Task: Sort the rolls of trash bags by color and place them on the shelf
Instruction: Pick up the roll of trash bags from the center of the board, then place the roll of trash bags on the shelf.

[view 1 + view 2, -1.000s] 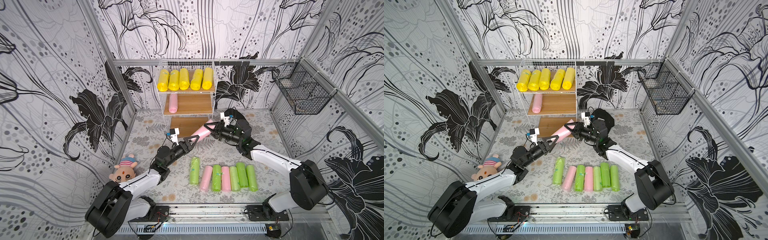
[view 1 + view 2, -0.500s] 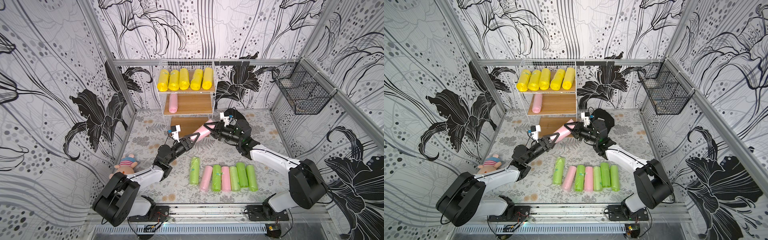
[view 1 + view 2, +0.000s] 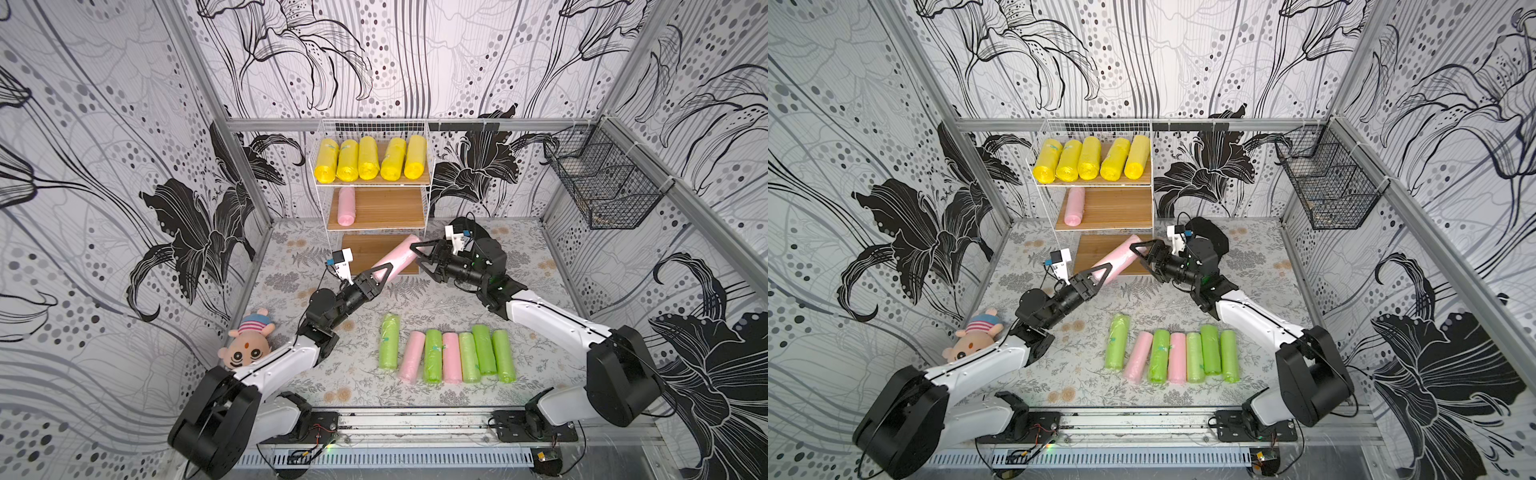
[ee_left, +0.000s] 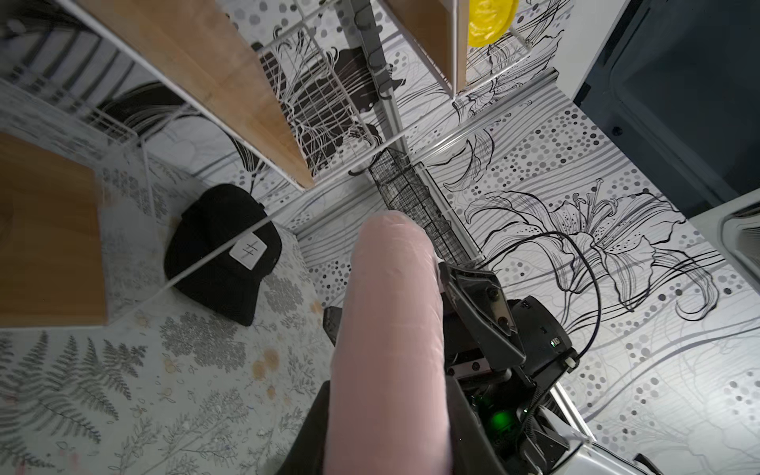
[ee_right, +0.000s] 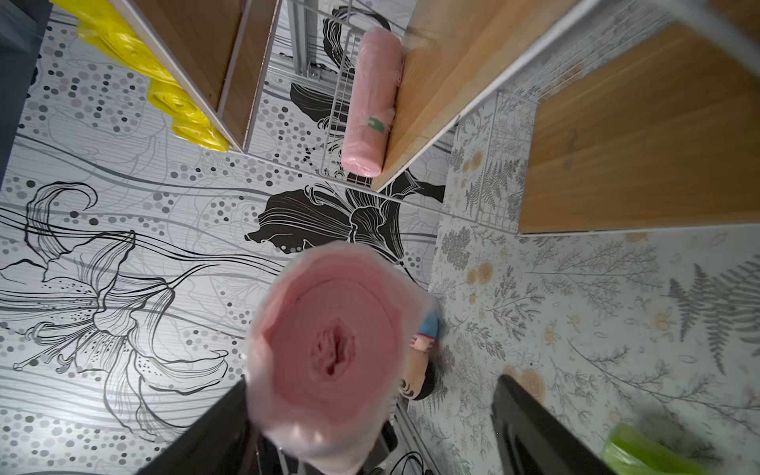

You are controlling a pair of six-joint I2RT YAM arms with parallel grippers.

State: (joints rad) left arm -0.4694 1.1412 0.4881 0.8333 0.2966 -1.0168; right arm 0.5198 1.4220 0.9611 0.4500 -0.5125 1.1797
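A pale pink roll [image 3: 395, 257] [image 3: 1117, 259] hangs slanted in the air in front of the shelf's [image 3: 428, 199] bottom board. My left gripper [image 3: 380, 276] [image 4: 388, 411] is shut on the roll's lower end [image 4: 390, 329]. My right gripper [image 3: 419, 255] [image 5: 370, 411] stands open around the upper end [image 5: 329, 341], with a gap on one side. Several yellow rolls [image 3: 370, 160] fill the top board. One pink roll [image 3: 346, 205] lies on the middle board. Several green rolls and two pink ones [image 3: 444, 353] lie in a row on the table.
A plush doll [image 3: 247, 345] lies at the left by my left arm. A black wire basket [image 3: 602, 187] hangs on the right wall. A black cap [image 4: 224, 251] lies on the table beside the shelf in the left wrist view.
My left gripper moved up to the pink roll's lower end and shut on it. My right gripper, shut on the upper end before, has opened.
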